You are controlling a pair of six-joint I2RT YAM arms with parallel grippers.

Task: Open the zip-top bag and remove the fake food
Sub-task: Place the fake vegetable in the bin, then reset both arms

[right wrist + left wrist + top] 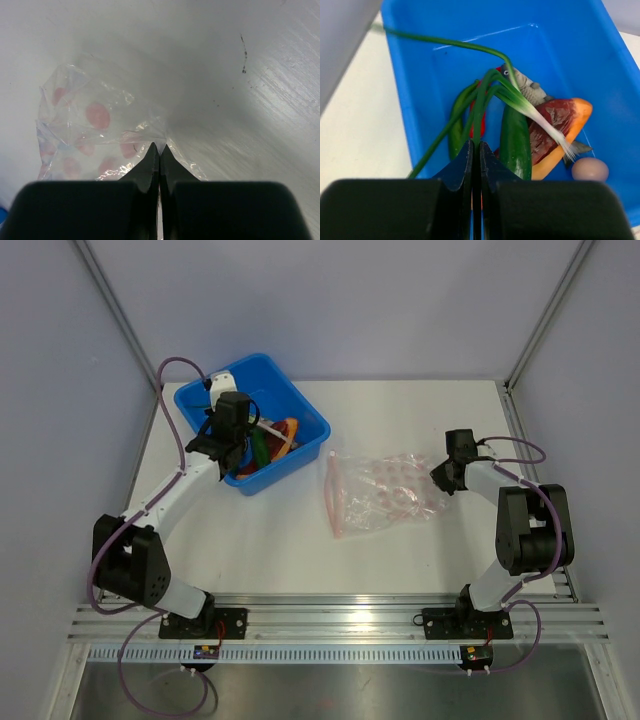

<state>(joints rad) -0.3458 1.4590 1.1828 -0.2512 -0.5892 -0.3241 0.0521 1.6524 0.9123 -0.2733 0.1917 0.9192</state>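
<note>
Left gripper (476, 146) over blue tub (420, 75), jaws pressed together; green onion (520, 102) stalks meet tips, pinch unclear. Fake food (555, 120) in tub: fish (525, 82), green pepper (515, 145), egg (590, 169). Zip-top bag (385, 492) flat on table (250, 550), right of tub, apart. Right gripper (159, 148) jaws closed at bag edge farthest from tub.

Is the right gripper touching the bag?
Touching. The right wrist view shows the right gripper with closed tips pinching the crinkly edge of the bag, with plastic spreading out on both sides.
</note>
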